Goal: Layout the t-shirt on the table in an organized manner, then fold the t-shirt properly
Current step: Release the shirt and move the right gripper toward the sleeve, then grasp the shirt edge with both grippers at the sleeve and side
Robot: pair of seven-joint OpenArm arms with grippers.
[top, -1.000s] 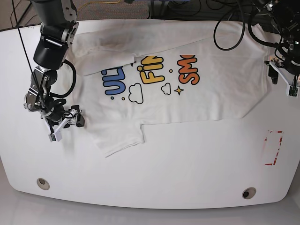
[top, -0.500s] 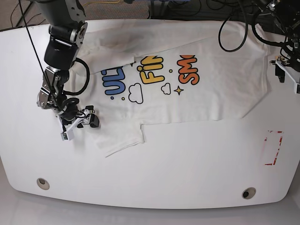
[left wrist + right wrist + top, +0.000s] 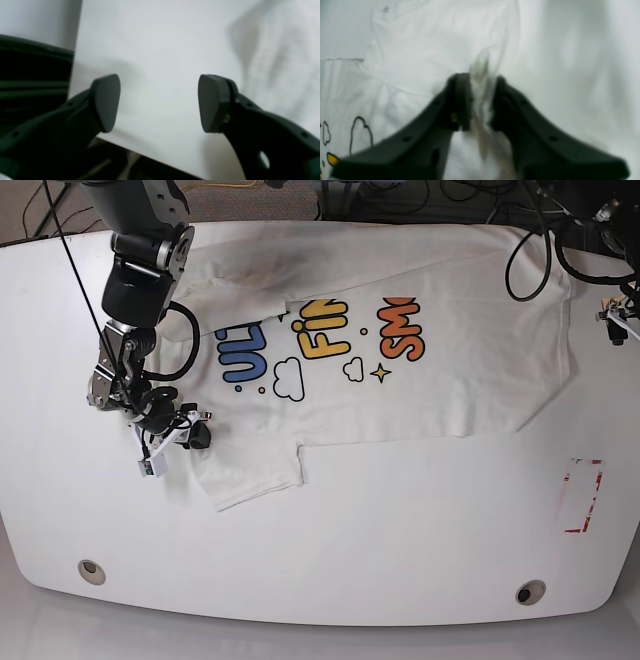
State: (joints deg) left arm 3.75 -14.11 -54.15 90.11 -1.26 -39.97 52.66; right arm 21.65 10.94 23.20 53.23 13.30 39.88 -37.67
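- The t-shirt (image 3: pixel 400 370) is white and short-sleeved, printed side up, with blue, yellow and orange cartoon lettering, small white clouds outlined in black and a yellow star below the letters.
- It lies on the far half of the white table (image 3: pixel 400 530), reaching from near the left arm of the base view across to the right edge.
- Its long axis runs left to right in the base view; the lettering reads sideways, rotated a quarter turn from that camera.
- At the left, one sleeve (image 3: pixel 255 475) juts toward the near edge; the upper left cloth is folded over and wrinkled, while the middle and right lie fairly flat.
- The right gripper (image 3: pixel 178 435), at the left of the base view, is down at the shirt's left edge; in the right wrist view its jaws pinch a raised ridge of white fabric (image 3: pixel 482 100) between them.
- Near the table's near edge sit two round grommet holes (image 3: pixel 91 570).
- A red-and-white tape mark (image 3: pixel 583 495) lies at the right, apart from the shirt.
- The left gripper (image 3: pixel 160 102) has its jaws spread wide over bare tabletop by the table's edge, with blurred cloth to one side and nothing between the pads.
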